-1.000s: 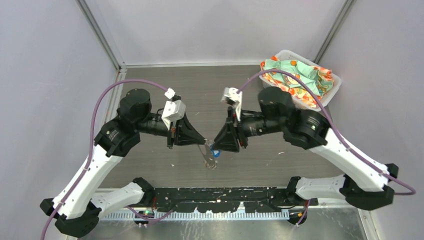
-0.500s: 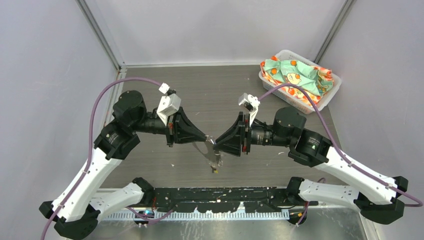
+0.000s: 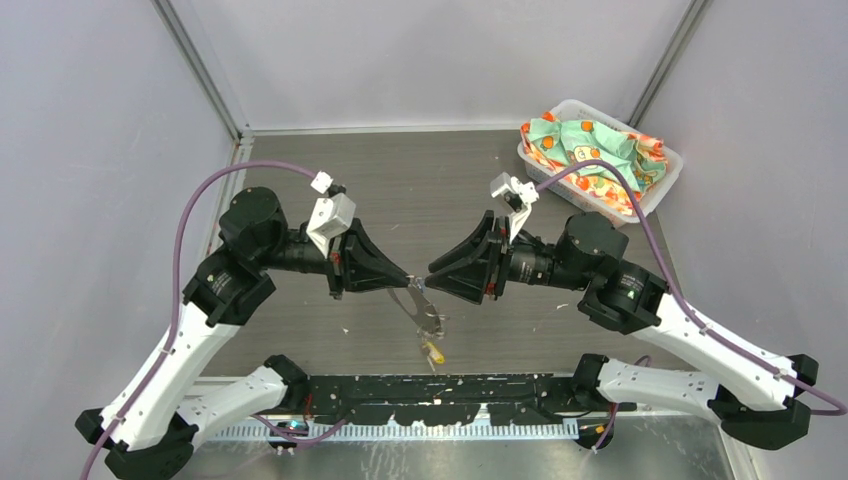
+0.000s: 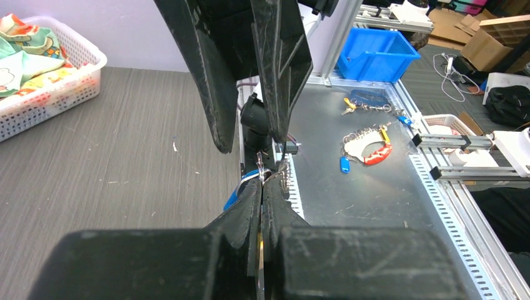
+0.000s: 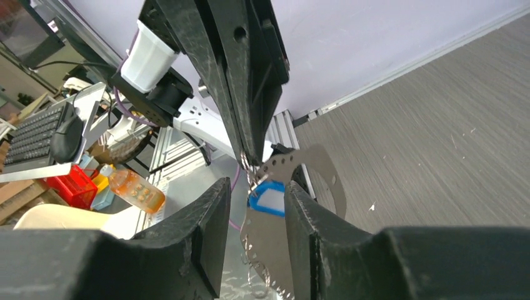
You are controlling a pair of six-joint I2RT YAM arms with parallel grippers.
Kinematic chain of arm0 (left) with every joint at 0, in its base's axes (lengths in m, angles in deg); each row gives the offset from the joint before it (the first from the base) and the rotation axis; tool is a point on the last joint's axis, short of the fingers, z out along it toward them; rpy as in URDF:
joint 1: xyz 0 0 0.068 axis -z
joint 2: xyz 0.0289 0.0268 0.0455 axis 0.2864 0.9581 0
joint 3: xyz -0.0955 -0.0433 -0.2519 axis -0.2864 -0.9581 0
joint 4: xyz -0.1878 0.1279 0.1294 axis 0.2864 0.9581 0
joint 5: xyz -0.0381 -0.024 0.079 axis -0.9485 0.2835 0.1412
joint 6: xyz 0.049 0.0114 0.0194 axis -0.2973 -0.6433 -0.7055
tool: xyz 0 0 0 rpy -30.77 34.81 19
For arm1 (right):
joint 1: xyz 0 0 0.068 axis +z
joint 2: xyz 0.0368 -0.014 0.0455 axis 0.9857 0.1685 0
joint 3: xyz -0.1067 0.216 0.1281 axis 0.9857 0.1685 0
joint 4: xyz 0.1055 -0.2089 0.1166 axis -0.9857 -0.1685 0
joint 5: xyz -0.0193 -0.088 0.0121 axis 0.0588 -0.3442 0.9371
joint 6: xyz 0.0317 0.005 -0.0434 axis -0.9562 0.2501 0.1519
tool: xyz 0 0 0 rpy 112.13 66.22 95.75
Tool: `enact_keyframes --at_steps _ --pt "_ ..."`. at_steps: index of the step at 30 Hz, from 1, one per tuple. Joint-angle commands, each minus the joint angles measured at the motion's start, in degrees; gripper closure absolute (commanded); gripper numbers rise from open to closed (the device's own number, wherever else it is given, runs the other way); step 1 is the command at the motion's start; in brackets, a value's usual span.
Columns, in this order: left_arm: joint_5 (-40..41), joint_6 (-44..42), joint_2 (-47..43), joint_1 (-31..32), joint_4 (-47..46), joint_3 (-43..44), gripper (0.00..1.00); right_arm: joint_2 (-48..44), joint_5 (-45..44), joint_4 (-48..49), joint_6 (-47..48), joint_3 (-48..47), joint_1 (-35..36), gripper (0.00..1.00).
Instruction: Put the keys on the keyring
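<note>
grey wood-grain table (image 3: 400, 190), white basket (image 3: 652, 205) in far right corner

keyring (image 5: 325, 165) cut off at bottom edge, yellow key (image 3: 434, 352) tiny, indistinct

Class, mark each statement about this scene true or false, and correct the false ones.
1. The left fingers are shut on the keyring. True.
2. The basket stands at the far left corner. False: it stands at the far right.
3. The blue key shows between the right fingers. True.
4. The yellow key lies in the basket. False: it is below the keyring, near the table's near edge.
5. The right fingers are pressed together. False: they stand apart.
</note>
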Motion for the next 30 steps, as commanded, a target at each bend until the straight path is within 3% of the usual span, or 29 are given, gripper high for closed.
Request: enact_keyframes --at_steps 1,8,15,19,25,30 --pt "-0.74 0.63 -1.21 0.15 -2.96 0.10 1.00 0.73 1.81 -1.27 2.66 -5.23 -0.24 0.59" --pt "-0.21 0.72 -1.39 0.10 -3.13 0.12 1.00 3.15 4.50 -3.21 2.38 -7.63 -0.23 0.72" --pt "0.03 1.06 -1.48 0.08 -3.44 0.18 1.00 3.28 4.78 -4.77 2.52 -7.55 -0.24 0.74" --pt "0.14 1.24 -1.42 0.11 -3.67 0.08 1.00 3.58 4.72 -4.50 2.27 -7.55 -0.25 0.85" --pt "0.42 1.31 -1.39 0.12 -3.80 0.13 1.00 4.01 4.77 -4.47 1.95 -7.31 -0.20 0.88" --pt "0.57 1.24 -1.48 0.10 -3.88 0.02 1.00 3.68 4.29 -4.38 1.80 -6.86 -0.17 0.99"
